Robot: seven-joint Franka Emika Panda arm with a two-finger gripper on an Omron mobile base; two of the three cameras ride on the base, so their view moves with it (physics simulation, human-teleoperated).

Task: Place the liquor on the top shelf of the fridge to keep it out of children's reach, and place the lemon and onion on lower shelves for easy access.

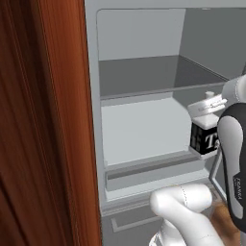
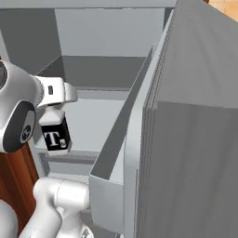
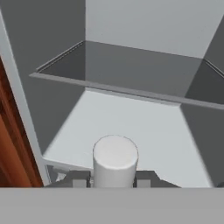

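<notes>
The gripper was clamped on the neck of the liquor, just under its pale cap, so the bottle hung upright. It was held at the open front of the fridge, right of centre, over the pale lower shelf and just below the top shelf, probably awaiting a lift and a push inward.

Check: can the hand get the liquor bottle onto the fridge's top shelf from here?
Probably yes. The hand, shut on the liquor bottle, sits in front of the open fridge; the top shelf is bare, but the bottle hangs below it and must rise.
</notes>
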